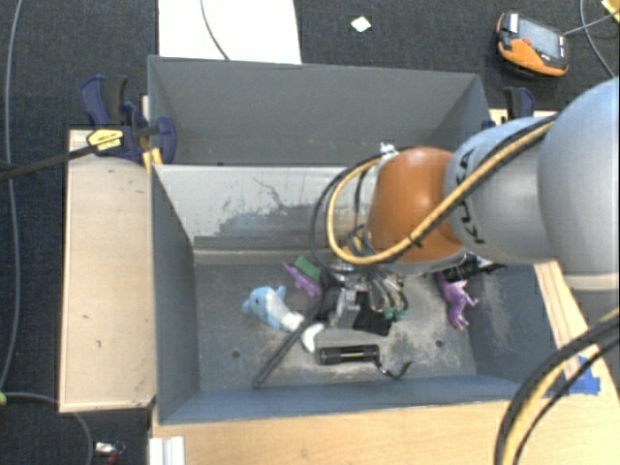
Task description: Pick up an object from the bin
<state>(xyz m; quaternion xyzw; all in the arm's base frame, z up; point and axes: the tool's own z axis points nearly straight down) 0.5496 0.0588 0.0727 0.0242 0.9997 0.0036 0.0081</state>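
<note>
In the camera view the gripper (355,308) is hanging low in the grey bin (223,289), just above the black bar (349,354) that is lying flat near the front wall. Whether its grip is spread or closed cannot be told. A white piece (312,336) is sitting just beside the black bar's left end, a blue whale toy (266,306) is lying farther up-left of the bar, and a purple figure (455,300) is lying well to the bar's upper right.

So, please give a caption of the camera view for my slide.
The gripper low in the grey bin, close to a black block and a blue toy.
</note>
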